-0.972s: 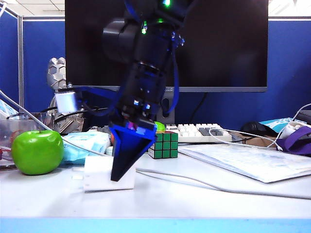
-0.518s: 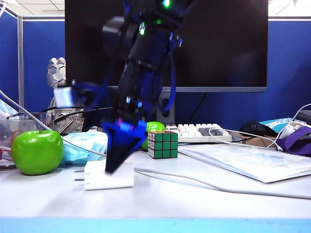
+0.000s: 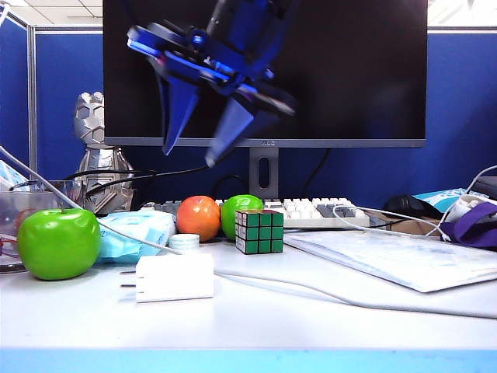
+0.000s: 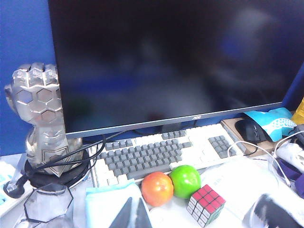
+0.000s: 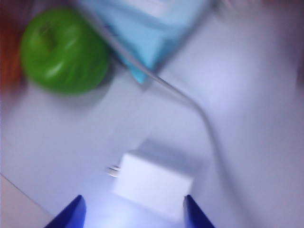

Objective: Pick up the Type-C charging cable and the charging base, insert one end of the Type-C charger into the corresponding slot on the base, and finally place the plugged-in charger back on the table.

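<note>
Right gripper [image 3: 190,148] up in front of monitor [image 3: 349,70], fingers spread, nothing between them. Left gripper [image 4: 132,216] fingers pressed together, empty. One charging base [image 3: 175,277] flat on table [image 3: 256,326], prongs toward big green apple [image 3: 59,242]. One Type-C charging cable [image 3: 326,294] lying beside it. Two green apples, one orange [image 3: 198,217], one Rubik's cube [image 3: 260,231]. Monitor logo reads AOC.

White charging base [image 3: 174,277] lying on table [image 3: 311,326], prongs sideways, thin white cable [image 3: 326,294] alongside
</note>
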